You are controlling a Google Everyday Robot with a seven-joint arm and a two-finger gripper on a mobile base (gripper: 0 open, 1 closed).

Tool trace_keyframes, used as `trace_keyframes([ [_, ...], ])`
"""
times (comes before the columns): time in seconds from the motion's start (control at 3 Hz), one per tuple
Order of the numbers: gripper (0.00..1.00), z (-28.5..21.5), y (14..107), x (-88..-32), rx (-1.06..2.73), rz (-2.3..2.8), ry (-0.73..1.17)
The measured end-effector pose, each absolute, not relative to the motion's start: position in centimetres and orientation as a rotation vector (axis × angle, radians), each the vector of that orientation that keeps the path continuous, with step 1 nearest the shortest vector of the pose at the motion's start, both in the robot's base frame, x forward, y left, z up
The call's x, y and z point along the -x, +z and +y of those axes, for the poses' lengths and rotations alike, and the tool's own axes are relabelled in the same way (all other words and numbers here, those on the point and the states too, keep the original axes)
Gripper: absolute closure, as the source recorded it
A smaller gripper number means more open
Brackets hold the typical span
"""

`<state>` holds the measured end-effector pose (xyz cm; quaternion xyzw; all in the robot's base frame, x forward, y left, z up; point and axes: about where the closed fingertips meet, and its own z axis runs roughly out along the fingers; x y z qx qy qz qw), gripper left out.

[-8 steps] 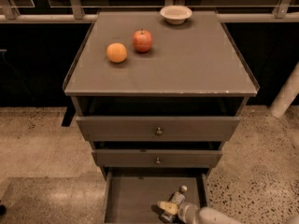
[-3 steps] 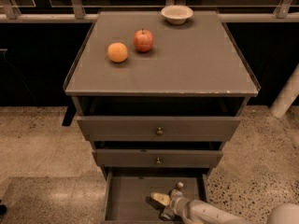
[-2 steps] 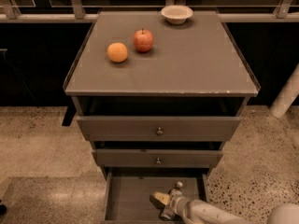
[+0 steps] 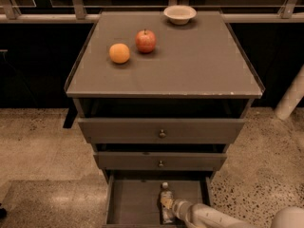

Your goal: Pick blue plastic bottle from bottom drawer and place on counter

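The white gripper [image 4: 173, 208] is right at the small clear white-capped plastic bottle [image 4: 165, 197] near the front edge of the grey bottom drawer [image 4: 130, 201]; I cannot tell if it grips

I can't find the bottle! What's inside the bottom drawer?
The blue plastic bottle lies on the bottom drawer floor, white cap toward the back. The gripper is in the drawer at the bottle, covering part of it. The drawer's front end is out of the picture.

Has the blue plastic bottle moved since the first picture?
Yes: the blue plastic bottle shifted left, toward under the middle drawer knob; pincer beside it.
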<state>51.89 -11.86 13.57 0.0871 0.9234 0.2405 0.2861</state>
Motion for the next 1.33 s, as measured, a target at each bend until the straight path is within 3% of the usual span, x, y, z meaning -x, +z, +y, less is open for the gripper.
trace_keyframes([
  [0.33, 0.89, -11.9, 13.6, -51.9, -0.233, 2.468, 0.643],
  [0.67, 1.00, -11.9, 13.6, -51.9, -0.233, 2.468, 0.643],
  [1.0, 1.00, -11.9, 14.1, -51.7, -0.211, 2.461, 0.715],
  [1.33, 1.00, -17.2, 15.8, -52.2, -0.229, 2.387, 0.783],
])
